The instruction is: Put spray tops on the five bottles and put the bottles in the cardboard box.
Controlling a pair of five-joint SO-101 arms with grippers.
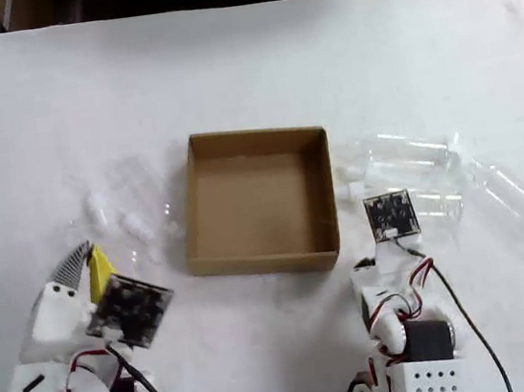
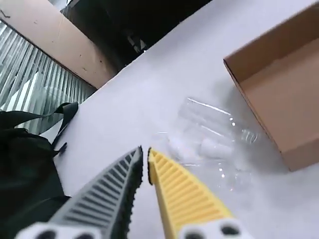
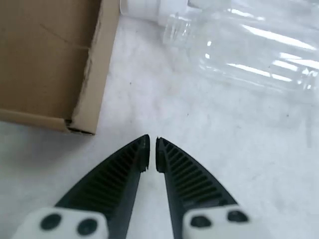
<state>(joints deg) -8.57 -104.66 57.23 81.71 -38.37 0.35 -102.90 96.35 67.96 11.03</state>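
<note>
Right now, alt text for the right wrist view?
The right tool, shut and empty, points at bare white table. Past its tips: a corner of the cardboard box and a clear bottle lying on its side, bare threaded neck toward the box.

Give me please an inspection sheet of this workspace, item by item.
Surface: white table, flat.
Job's things: cardboard box open, no bottle inside; clear bottles lying right of it; others and loose white tops left of it.
Clutter: nothing seen.
Grippers: left gripper shut, holding nothing; right gripper shut, holding nothing.
Cables: black cable runs along the right arm towards the near edge.
Surroundings: dark bag beside the table.
</note>
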